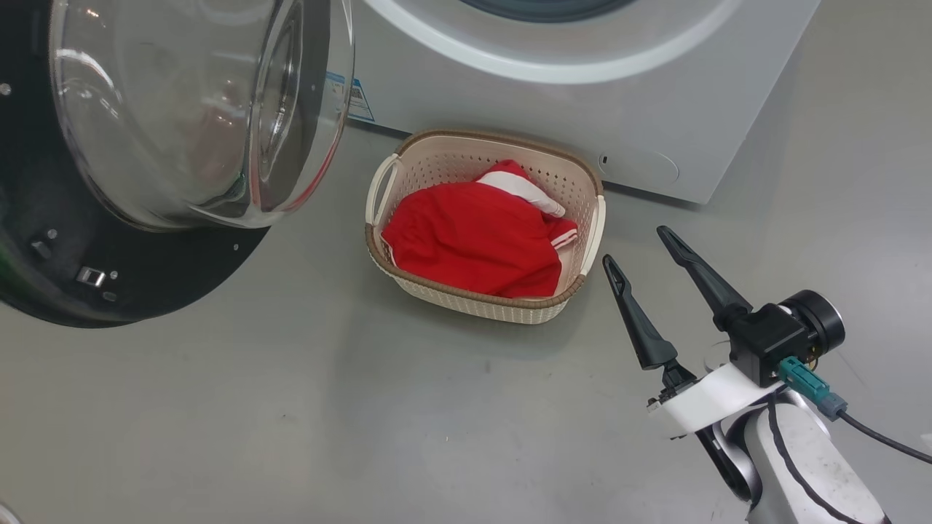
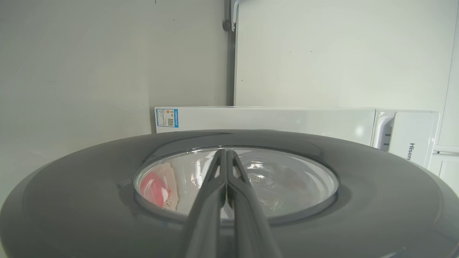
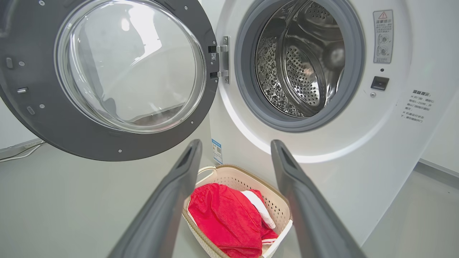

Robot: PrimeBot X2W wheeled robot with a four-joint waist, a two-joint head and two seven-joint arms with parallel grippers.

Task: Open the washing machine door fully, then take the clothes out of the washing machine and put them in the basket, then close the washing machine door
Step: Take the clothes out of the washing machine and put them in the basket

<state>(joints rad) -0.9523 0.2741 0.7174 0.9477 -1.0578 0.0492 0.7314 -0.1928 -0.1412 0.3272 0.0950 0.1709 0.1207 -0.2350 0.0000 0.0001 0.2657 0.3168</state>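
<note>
My right fingers [image 1: 637, 320] hung spread and empty by the basket [image 1: 480, 304] holding the clothes [image 1: 473, 244], left fingers [image 2: 211, 215] clenched shut behind the wide-open washing machine door [image 1: 182, 131], which I figured was rigid, glossy-slick, best nudged on its black ring [image 1: 145, 284].

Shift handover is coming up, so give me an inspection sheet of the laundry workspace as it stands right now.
Surface: grey floor.
Job's things: door open; drum looks empty; clothes in basket before washer.
Clutter: nothing seen.
Pincers: left pincer shut, at door's outer face; right pincer open, empty, beside basket.
Cables: dark cable at right wrist; white cable on floor.
Surroundings: pale wall.
</note>
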